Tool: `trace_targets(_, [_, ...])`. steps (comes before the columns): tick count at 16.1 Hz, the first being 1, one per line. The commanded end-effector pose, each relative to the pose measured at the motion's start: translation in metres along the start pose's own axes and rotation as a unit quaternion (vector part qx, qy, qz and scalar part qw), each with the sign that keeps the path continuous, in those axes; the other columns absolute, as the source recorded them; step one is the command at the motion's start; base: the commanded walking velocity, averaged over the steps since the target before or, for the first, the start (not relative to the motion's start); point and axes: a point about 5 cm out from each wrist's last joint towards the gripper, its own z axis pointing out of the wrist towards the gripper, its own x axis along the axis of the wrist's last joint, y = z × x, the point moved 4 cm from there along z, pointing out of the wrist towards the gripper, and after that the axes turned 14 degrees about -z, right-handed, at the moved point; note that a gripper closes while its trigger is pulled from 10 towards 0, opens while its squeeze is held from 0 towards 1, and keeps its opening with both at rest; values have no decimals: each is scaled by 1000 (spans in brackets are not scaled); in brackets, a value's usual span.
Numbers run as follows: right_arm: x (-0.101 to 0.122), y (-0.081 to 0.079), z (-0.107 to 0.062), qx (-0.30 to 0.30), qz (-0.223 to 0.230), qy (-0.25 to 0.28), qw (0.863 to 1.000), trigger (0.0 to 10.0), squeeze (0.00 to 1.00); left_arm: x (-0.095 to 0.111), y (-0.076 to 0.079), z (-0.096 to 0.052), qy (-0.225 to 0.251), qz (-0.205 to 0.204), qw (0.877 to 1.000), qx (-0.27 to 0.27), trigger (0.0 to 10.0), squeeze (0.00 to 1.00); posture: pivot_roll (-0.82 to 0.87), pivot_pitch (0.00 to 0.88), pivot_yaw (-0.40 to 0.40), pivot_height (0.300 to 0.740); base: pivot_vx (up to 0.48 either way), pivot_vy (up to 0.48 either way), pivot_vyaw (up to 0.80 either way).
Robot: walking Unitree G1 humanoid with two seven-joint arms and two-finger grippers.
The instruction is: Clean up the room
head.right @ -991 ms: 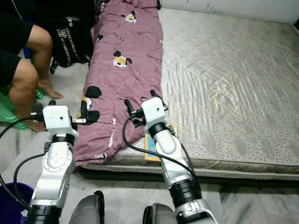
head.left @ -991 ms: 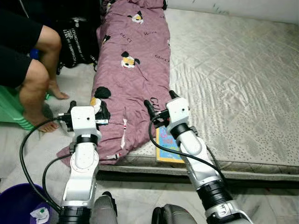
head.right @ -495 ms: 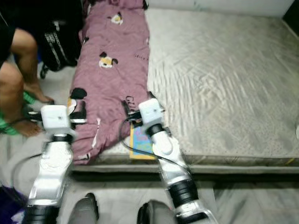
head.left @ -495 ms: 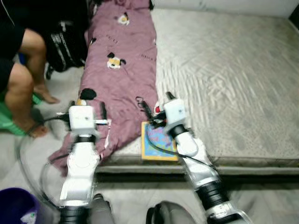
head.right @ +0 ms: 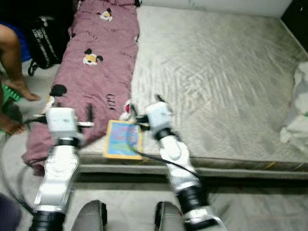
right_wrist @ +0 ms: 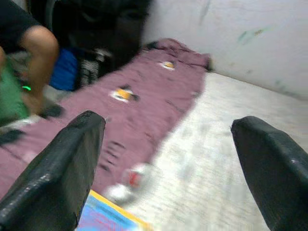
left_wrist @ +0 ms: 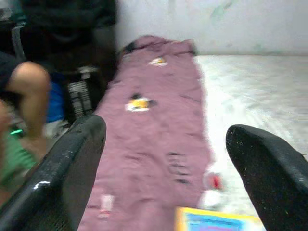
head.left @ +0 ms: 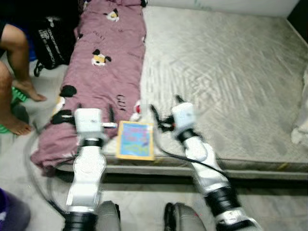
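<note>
A colourful picture book (head.left: 135, 139) lies flat at the near edge of the grey mattress (head.left: 226, 82), between my two arms. Just beyond it sits a small white and red object (head.left: 137, 109), blurred. A long purple blanket (head.left: 103, 67) with cartoon prints runs along the mattress's left side and droops over its edge. My left gripper (head.left: 95, 109) hovers over the blanket's near end, open and holding nothing. The right gripper (head.left: 166, 105) is open too, above the mattress just right of the small object. The wrist views look along the blanket (left_wrist: 154, 120) past wide-apart fingers (right_wrist: 57, 168).
A person's bare legs (head.left: 14, 48) and a black bag (head.left: 50, 36) are on the floor at the left, beside something green (head.left: 6, 98). A white cloth (head.right: 296, 106) lies at the mattress's right edge. A dark purple bin (head.left: 9, 216) stands at the lower left.
The camera has swung to the right, so the whole scene sits further left. The book, earlier under my right arm, now shows between the arms. The white cloth has come into view.
</note>
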Motion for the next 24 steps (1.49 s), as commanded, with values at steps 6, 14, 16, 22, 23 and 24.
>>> trace_targets(6, [4,-6,3,3,10,6,1000,10000,0,1,-7,1,2,3,1000,11,10000,0,55,167,-71,740,0,-319,0])
trace_targets(14, [3,-4,4,-2,14,5,1000,10000,0,5,-3,2,11,-6,1000,-8,10000,0,53,161,-71,740,31,0,0])
trace_targets(16, [4,7,4,-35,5,7,999,10000,0,2,-8,2,3,-19,1000,6,10000,0,53,162,-71,740,277,0,0])
trace_targets(22, [-19,42,-10,-124,13,-49,991,10000,0,-8,-21,1,-17,-42,999,26,10000,0,35,163,-54,740,41,0,0])
trace_targets(23, [-19,42,-10,-124,13,-48,991,10000,0,-9,-21,1,-18,-41,999,27,10000,0,35,165,-52,740,0,0,0])
trace_targets(24, [-19,41,-10,-124,13,-49,991,10000,0,-8,-22,1,-18,-42,999,27,10000,0,38,168,-52,740,0,0,0])
